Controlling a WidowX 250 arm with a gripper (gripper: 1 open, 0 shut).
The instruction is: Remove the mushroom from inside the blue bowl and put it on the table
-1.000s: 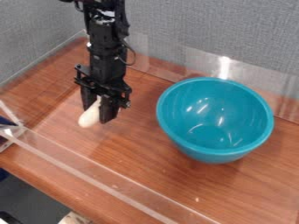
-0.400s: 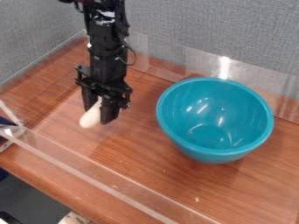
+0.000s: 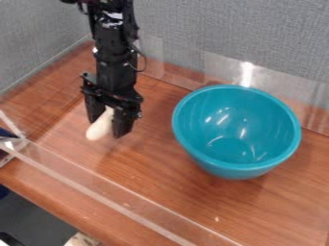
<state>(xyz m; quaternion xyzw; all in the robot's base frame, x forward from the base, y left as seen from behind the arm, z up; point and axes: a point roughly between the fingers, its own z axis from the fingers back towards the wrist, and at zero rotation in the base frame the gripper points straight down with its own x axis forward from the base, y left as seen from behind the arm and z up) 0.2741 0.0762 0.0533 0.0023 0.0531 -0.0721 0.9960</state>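
Observation:
The mushroom (image 3: 96, 131) rests on the table (image 3: 154, 183), left of the blue bowl (image 3: 238, 130); only its cream-white stem shows, low beside the left finger. My gripper (image 3: 111, 125) points straight down over it, its black fingers (image 3: 127, 119) spread open around the mushroom. Whether a finger still touches the mushroom I cannot tell. Nothing lies inside the bowl, which stands well to the right of the gripper.
Low clear acrylic walls (image 3: 90, 187) edge the table at the front and along the left and back. A grey fabric backdrop (image 3: 244, 34) rises behind the table. The black arm (image 3: 110, 38) comes down from the upper left.
The gripper's fingers have spread apart around the mushroom. The hand has stayed in the same spot, and the mushroom and bowl have not moved.

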